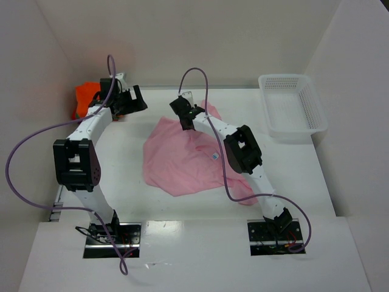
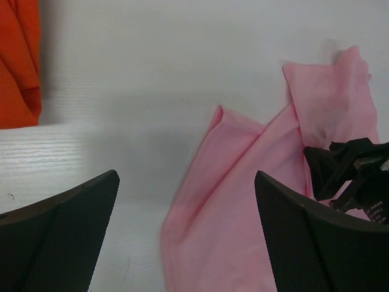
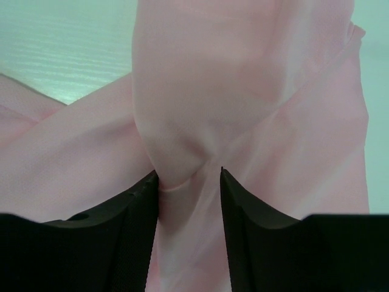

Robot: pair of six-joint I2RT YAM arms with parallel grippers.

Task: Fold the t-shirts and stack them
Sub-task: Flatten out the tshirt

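My right gripper (image 3: 189,182) is closing on a raised fold at the far edge of the pink t-shirt (image 1: 182,161), with cloth bunched between both fingers. The rest of that shirt lies crumpled mid-table and spreads toward the near side, partly under my right arm. My left gripper (image 2: 188,243) stands wide open and holds nothing. It hangs over bare table at the far left, between the pink shirt's left edge and the orange t-shirt (image 1: 85,97). The orange one is heaped in the far left corner against the wall (image 1: 36,73). Open room lies along the near edge and to the right of the pink shirt. The white mesh basket (image 1: 285,132) sits in the far right corner, well apart from the shirts. The table (image 1: 304,176) is white and faintly grained, with pale walls on three sides.
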